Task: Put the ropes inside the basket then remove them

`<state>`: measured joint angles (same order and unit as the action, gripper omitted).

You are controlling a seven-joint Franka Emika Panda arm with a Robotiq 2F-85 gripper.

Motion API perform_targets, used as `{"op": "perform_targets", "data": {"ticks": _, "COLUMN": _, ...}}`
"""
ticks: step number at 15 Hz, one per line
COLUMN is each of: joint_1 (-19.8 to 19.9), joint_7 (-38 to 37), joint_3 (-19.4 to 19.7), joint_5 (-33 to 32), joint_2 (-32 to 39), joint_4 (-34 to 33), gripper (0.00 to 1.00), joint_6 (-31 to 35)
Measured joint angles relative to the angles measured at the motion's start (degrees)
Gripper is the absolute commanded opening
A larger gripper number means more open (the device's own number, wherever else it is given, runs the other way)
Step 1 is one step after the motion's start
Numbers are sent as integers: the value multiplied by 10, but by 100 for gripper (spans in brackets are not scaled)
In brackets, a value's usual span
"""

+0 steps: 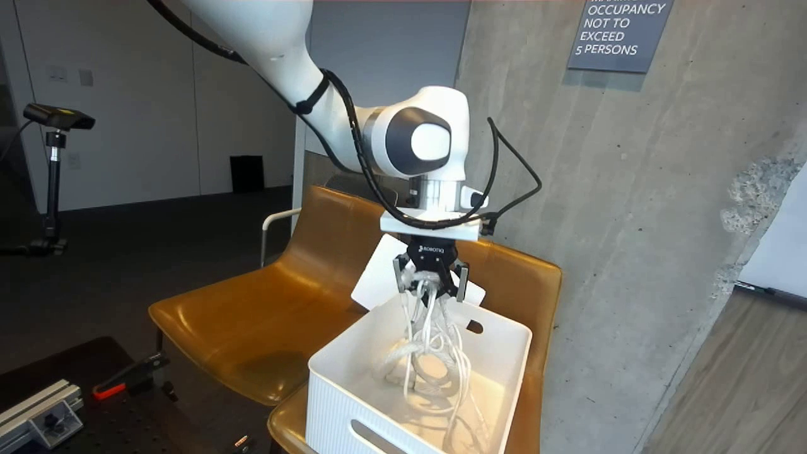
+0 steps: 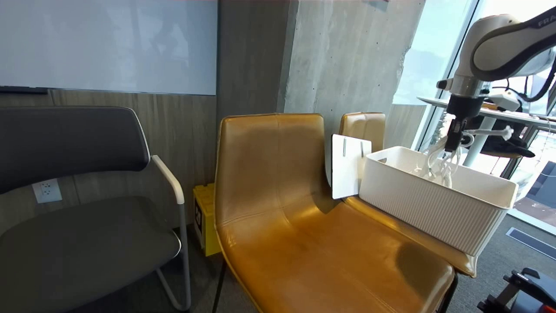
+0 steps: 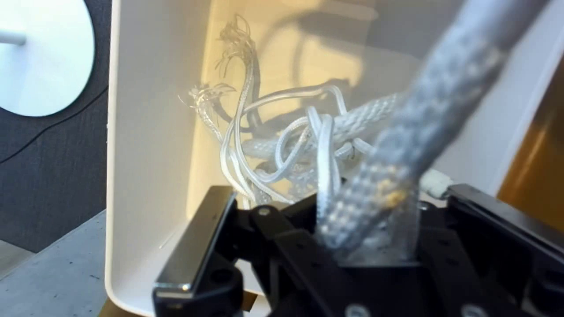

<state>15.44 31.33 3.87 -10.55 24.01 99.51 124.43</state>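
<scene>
- In an exterior view, the black two-fingered end effector (image 1: 432, 294) is held over a white, rib-sided plastic basket (image 1: 334, 403). Its fingers (image 1: 400, 275) are shut, and a tangle of white braided ropes (image 1: 429, 343) is hung between them, loops dangled well down inside the basket.
- The whole lot is carried by a tan leather-look chair (image 1: 540, 295), with a matching chair (image 1: 252, 334) set just beside it.
- In an exterior view, a thick rope end (image 2: 497, 132) can be seen poked out sideways above the rim; a flat white panel (image 2: 347, 167) is stood upright by the basket's end.
- In the wrist view, a fat braided length (image 3: 427, 119) is blurred up close, with thinner cords (image 3: 325, 154) seen down in the basket. The ropes are gripped by the fingers.
</scene>
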Motion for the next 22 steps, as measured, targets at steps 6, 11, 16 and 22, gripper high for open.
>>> {"op": "perform_targets", "data": {"ticks": 6, "joint_1": -54, "joint_7": 3, "joint_3": -34, "joint_5": 54, "joint_2": -121, "joint_4": -24, "gripper": 0, "joint_6": -104}}
{"op": "perform_targets", "data": {"ticks": 11, "joint_1": -121, "joint_7": 6, "joint_3": -66, "joint_5": 81, "joint_2": -202, "joint_4": -50, "gripper": 0, "joint_6": -163}}
{"op": "perform_targets", "data": {"ticks": 16, "joint_1": -203, "joint_7": -9, "joint_3": -115, "joint_5": 86, "joint_2": -234, "joint_4": -111, "gripper": 0, "joint_6": -234}}
{"op": "perform_targets", "data": {"ticks": 22, "joint_1": -263, "joint_7": -25, "joint_3": -153, "joint_5": 86, "joint_2": -202, "joint_4": -152, "gripper": 0, "joint_6": -263}}
